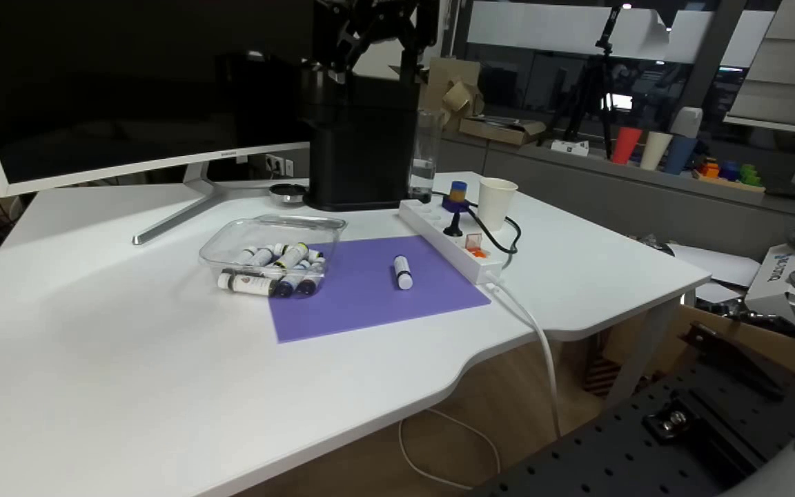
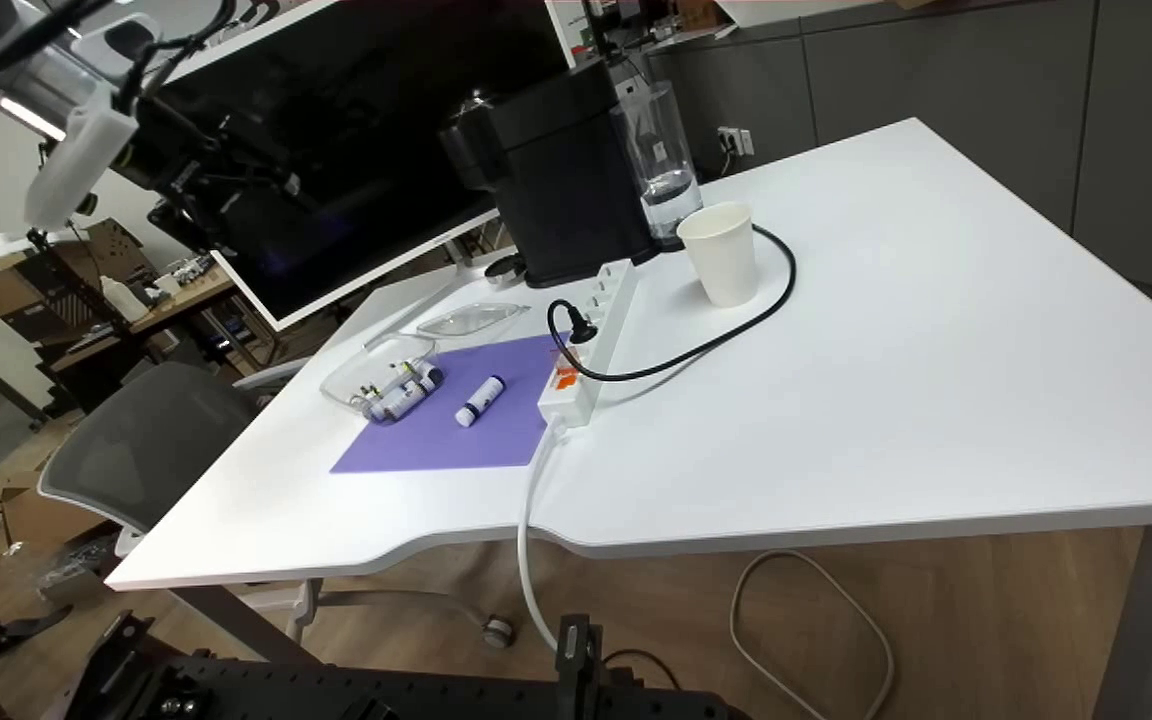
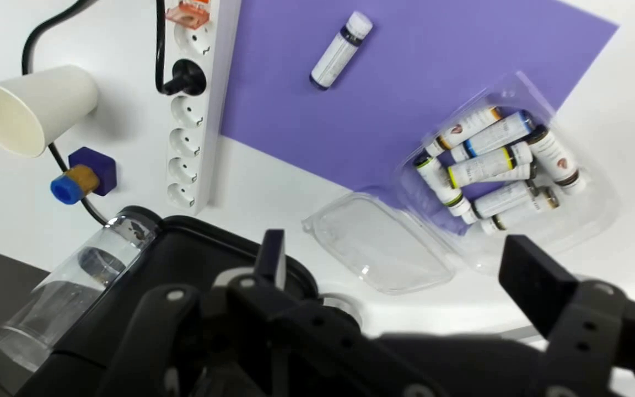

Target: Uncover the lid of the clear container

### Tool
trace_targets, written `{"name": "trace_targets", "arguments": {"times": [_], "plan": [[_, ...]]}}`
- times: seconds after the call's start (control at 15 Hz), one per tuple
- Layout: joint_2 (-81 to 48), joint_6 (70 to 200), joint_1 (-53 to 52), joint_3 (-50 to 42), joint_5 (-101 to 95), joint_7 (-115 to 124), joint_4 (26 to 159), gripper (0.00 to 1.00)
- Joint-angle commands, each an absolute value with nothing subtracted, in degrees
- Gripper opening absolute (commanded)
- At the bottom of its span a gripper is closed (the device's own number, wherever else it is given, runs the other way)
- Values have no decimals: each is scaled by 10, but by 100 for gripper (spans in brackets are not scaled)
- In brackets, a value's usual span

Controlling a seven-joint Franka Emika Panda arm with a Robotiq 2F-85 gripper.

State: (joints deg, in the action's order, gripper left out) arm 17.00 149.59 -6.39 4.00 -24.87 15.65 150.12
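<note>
The clear container sits on the white table, partly over the purple mat, with several small white-labelled vials inside. It also shows in an exterior view and in the wrist view. Its see-through lid is swung open and lies beside the container on the monitor side, seemingly joined along one edge. The lid also shows in both exterior views. My gripper is open and empty, high above the table. In an exterior view, the gripper is in front of the monitor and black machine.
A single vial lies on the purple mat. A white power strip, a paper cup and a black cable stand alongside. A tall black machine with a clear water tank and a large monitor stand behind.
</note>
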Motion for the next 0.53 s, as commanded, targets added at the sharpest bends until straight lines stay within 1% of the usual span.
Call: {"name": "trace_targets", "arguments": {"times": [0.0,0.27,0.47], "plan": [[277,1433,-69,55,-172,86,1557,100],[366,1374,-76,79,-150,48,1590,100],[400,1338,-90,82,-142,10,1606,100]]}}
